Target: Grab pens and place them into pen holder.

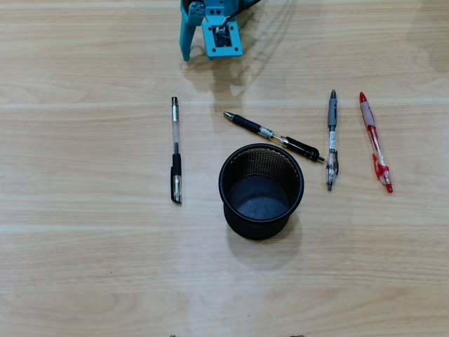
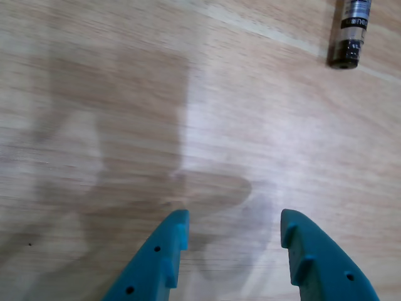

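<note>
In the overhead view my teal gripper [image 1: 210,42] hangs at the top edge, apart from every pen. The black mesh pen holder [image 1: 261,189] stands upright at the centre and looks empty. Several pens lie flat on the table around it. A clear pen with a black cap [image 1: 175,151] lies to the left. A black pen with a clear middle [image 1: 273,137] lies slanted just above the rim. A grey-and-clear pen [image 1: 332,140] and a red-and-clear pen [image 1: 375,142] lie to the right. In the wrist view the gripper [image 2: 235,216] is open over bare wood. The dark end of one pen [image 2: 351,31] shows at the top right.
The light wood table [image 1: 105,267] carries only the pens and the holder. The arm's shadow falls on the wood below the gripper in the wrist view.
</note>
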Motion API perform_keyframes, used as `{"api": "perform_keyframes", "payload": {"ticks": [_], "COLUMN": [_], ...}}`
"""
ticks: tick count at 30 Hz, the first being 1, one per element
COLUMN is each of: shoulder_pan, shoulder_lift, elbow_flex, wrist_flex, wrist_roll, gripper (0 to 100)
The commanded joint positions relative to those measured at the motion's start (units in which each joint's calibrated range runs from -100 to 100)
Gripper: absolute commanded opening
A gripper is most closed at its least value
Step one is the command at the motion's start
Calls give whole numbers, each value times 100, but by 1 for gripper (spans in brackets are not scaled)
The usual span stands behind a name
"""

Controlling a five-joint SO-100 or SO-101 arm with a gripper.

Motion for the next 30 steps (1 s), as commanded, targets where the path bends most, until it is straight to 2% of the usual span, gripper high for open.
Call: {"api": "perform_keyframes", "payload": {"ticks": [1, 7, 12, 17, 18, 19, 23, 28, 30], "shoulder_pan": [115, -62, -102, -232, -240, -240, -272, -272, -175], "shoulder_lift": [-25, 34, 938, 3964, 5469, 6179, 8774, 11395, 11902], "elbow_flex": [25, -120, -1895, -4294, -5362, -5888, -7879, -10369, -10931], "wrist_flex": [117, 74, -416, -1112, -1267, -1267, -1060, -175, -3], "wrist_roll": [-7, -7, -7, -13, -18, -60, -384, -917, -928], "gripper": [17, 17, 18, 18, 19, 20, 29, 30, 30]}}
